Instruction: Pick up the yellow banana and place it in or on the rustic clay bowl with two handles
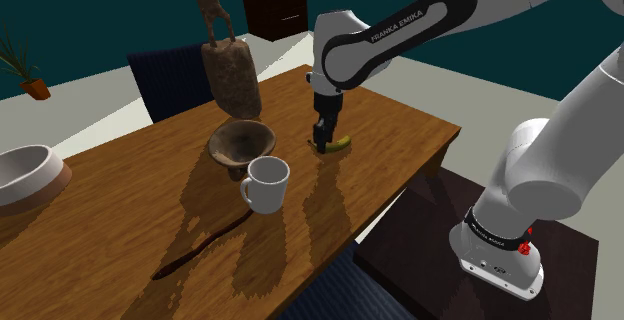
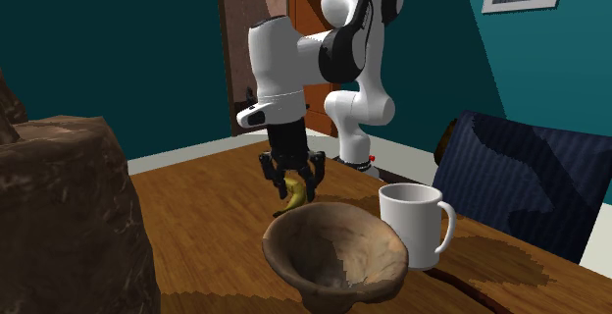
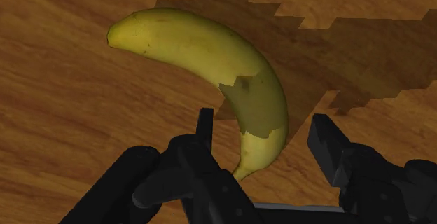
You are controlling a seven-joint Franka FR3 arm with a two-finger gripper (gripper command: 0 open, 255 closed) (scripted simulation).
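You have the end effector (image 3: 263, 117) released, its fingers straddling one end of the banana (image 3: 203, 47) without touching it, on the table (image 1: 120, 228) beside the bowl (image 1: 240, 143).

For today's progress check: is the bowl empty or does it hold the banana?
Empty: the bowl is bare inside; the banana lies on the table beneath the gripper.

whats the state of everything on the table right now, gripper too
gripper: open, fingers either side of one banana end, not touching it
banana: lying on the table, not gripped
clay bowl: upright, empty
white mug: upright, nothing seen inside
brown statue: upright, a figure standing on a rough base
white bowl: upright, at the shoulder view's left edge
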